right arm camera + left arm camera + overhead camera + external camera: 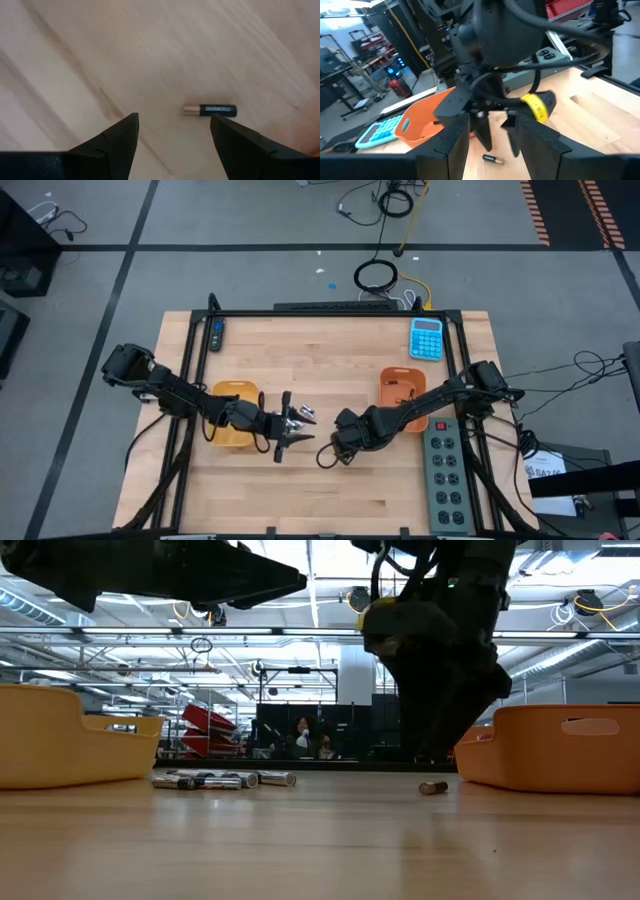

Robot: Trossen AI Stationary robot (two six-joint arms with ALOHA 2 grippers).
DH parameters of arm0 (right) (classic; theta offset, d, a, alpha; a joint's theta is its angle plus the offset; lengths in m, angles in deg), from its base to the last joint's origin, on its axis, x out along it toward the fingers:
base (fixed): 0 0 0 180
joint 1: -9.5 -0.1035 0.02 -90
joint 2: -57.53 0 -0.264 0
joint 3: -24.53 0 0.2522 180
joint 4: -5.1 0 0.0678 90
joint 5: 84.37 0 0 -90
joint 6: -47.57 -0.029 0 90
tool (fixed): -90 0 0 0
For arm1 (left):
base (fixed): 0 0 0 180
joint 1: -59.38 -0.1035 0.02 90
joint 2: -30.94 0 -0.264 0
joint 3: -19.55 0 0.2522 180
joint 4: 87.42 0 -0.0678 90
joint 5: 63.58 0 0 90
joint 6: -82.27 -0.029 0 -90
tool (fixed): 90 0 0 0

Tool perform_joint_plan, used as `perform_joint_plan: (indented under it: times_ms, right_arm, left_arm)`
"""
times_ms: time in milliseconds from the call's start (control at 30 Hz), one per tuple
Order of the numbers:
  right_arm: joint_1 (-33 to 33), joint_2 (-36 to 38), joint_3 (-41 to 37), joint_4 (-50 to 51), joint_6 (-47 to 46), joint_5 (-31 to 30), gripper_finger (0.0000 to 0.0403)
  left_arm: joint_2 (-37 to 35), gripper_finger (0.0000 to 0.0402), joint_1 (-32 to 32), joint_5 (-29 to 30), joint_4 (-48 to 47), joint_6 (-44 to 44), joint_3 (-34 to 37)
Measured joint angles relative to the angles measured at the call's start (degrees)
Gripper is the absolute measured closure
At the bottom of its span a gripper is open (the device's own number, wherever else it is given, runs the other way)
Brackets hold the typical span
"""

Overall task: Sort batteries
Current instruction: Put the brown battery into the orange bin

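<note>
Looking straight down from above, both arms meet over the middle of the wooden table [330, 490]. The left gripper [285, 442] reaches in from the yellow tray [236, 392], with a small cluster of silvery batteries [303, 413] just beside its fingers. The right gripper [333, 453] comes in from the orange tray [398, 380], pointing down at the wood. A blue calculator [426, 338] sits at the far edge, and a grey power strip [445, 476] runs along the right side.

Down at table level now: the pile of batteries [222, 779] lies to the right of the yellow tray [60, 740], and one lone dark battery [433, 787] rests on the wood near the orange tray [560, 745]. The right arm's dark bulk hangs just behind that single battery. People show far back in the room.

Over to the left wrist camera: its own two dark fingers [452, 150] stand spread apart, holding nothing. Beyond them the right gripper [497, 140] points down, its fingers apart too, and the lone battery [493, 159] lies on the table just below it. The orange tray [420, 120] and the calculator [377, 132] sit behind.

And the right wrist camera: fingers [112, 142] wide apart, empty, hovering above bare wood. The black battery with the copper end [209, 109] lies flat on the table, close to one fingertip, untouched.
</note>
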Motion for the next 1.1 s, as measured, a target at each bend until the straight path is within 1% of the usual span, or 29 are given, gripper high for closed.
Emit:
perform_joint_plan:
  times_ms: [167, 300, 400, 533, 633, 800, 1100]
  right_arm:
    - [0.8, 0.0, 0.0, 1.23, -1.63, 0.38, 0.0165]
    - [2.2, -0.29, 0.02, 2.82, -1.27, 0.96, 0.0165]
    - [2.99, -1.14, 0.04, 4.28, -0.37, 1.63, 0.0165]
    - [3.55, -2.85, 0.16, 4.19, 0.67, 2.95, 0.0165]
    - [3.55, -3.87, 1.31, 4.3, 0.99, 2.71, 0.0165]
    - [3.51, -4.07, 1.57, 3.97, 0.54, 2.34, 0.0165]
    - [3.66, -4.07, 1.55, 3.84, 0.64, 1.52, 0.0165]
  left_arm:
    - [0.0, 0.0231, -0.11, -2.47, -0.01, -1.93, 0.0]
    - [0.14, 0.0231, -0.27, -2.79, -0.16, -3.31, 0.0]
    - [2.38, 0.0231, -0.84, -2.98, 1.25, -4.57, 0.02]
    - [7.65, 0.0231, -2.62, -4.21, 8.23, -4.62, -0.02]
    - [10.59, 0.0231, -3.16, -4.25, 10.86, -4.66, -0.06]
    - [12.37, 0.0231, -3.98, -4.32, 12.31, -4.88, -0.13]
    - [12.79, 0.0231, -4.61, -6.07, 12.47, -4.56, -0.13]
